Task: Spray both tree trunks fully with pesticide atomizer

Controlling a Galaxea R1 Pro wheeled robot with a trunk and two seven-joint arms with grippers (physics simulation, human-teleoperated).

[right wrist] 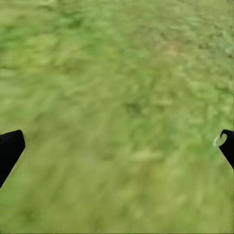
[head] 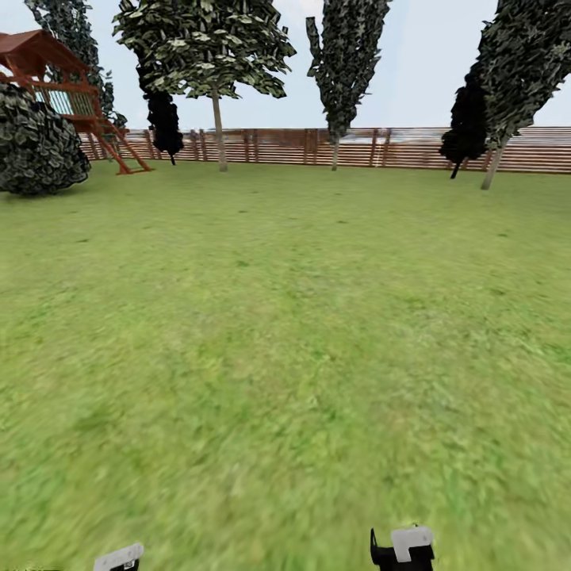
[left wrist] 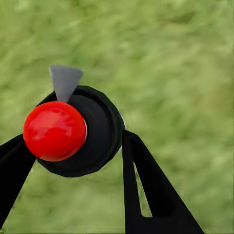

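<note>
I have the atomizer (left wrist: 73, 131) pinched in the left hand (left wrist: 73, 161); right hand (right wrist: 117, 141) spread, empty. Risk: trees (head: 216, 119) at frame top are far, so spray falls short.

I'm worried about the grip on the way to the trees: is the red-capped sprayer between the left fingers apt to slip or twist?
The pesticide atomizer looks round and smooth, so it could probably twist in the left gripper. Its glossy red cap suggests hard plastic, likely slippery. One finger touches each side, so the hold seems narrow.

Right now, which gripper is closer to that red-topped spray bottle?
Left. The left gripper has the spray bottle between its fingers; the right gripper is open over bare grass.
</note>
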